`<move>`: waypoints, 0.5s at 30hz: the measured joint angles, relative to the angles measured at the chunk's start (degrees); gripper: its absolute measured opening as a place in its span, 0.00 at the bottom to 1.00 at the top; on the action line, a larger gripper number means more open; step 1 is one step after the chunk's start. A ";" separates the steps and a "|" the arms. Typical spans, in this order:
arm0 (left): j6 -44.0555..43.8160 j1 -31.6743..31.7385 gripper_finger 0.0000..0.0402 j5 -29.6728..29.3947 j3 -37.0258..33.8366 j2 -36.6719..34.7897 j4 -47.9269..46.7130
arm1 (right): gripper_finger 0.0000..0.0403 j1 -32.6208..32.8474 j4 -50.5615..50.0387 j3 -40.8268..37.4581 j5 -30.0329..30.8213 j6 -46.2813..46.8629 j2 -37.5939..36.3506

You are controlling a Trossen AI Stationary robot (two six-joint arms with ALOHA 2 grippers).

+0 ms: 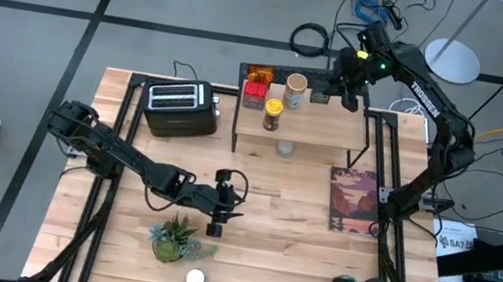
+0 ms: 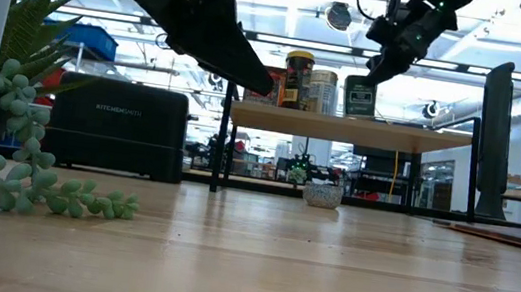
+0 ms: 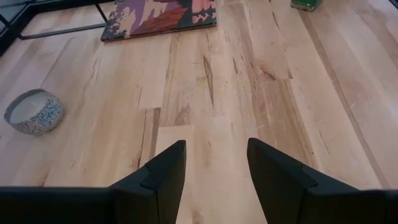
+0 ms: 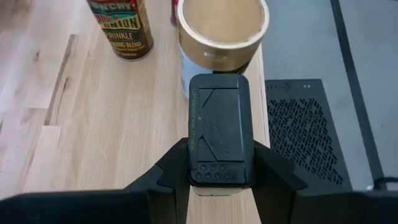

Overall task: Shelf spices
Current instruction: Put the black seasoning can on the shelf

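Right gripper (image 4: 221, 163) over the far-right end of the shelf (image 1: 320, 127), fingers clamped on the dark square tin (image 4: 220, 138) standing on the plank beside the tan-lidded jar (image 4: 222, 25), left gripper (image 3: 216, 163) with fingers apart over the counter's middle, near the potted plant (image 1: 181, 239)
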 joint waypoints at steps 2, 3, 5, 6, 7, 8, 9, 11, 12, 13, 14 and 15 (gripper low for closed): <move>-0.04 0.00 0.45 0.00 0.00 0.00 0.01 | 0.29 0.02 -0.03 0.00 -0.24 -0.48 0.43; -0.12 0.00 0.45 0.00 0.00 0.00 0.01 | 0.29 0.01 0.01 0.00 -0.54 -0.51 0.77; -0.15 0.00 0.45 0.00 0.00 0.00 0.01 | 0.29 0.00 -0.01 -0.02 -1.05 -0.54 1.40; -0.15 0.00 0.45 0.00 0.00 0.00 0.01 | 0.29 0.00 -0.01 -0.02 -1.04 -0.54 1.61; -0.15 0.00 0.45 0.00 0.00 0.00 0.01 | 0.29 0.00 -0.01 -0.02 -1.06 -0.54 1.81; -0.15 0.00 0.45 0.00 0.00 0.00 0.01 | 0.29 0.00 0.02 -0.02 -1.08 -0.54 2.04; -0.15 0.00 0.45 0.00 0.00 0.00 -0.01 | 0.29 0.00 0.02 -0.02 -1.08 -0.54 2.27; -0.15 0.00 0.45 0.21 0.00 0.00 -0.02 | 0.29 0.01 0.02 -0.02 -1.08 -0.54 2.51; -0.15 0.00 0.45 0.33 0.00 0.00 -0.04 | 0.29 0.00 0.04 -0.02 -1.08 -0.54 2.51; -0.15 0.00 0.45 0.35 0.00 0.00 -0.06 | 0.29 0.00 0.23 -0.02 -1.12 -0.54 2.49; -0.13 0.00 0.45 0.41 0.00 0.00 -0.06 | 0.29 0.00 0.46 -0.02 -1.15 -0.54 2.46; -0.11 0.00 0.45 0.44 0.00 0.00 -0.06 | 0.29 0.02 0.52 -0.02 -1.19 -0.50 2.46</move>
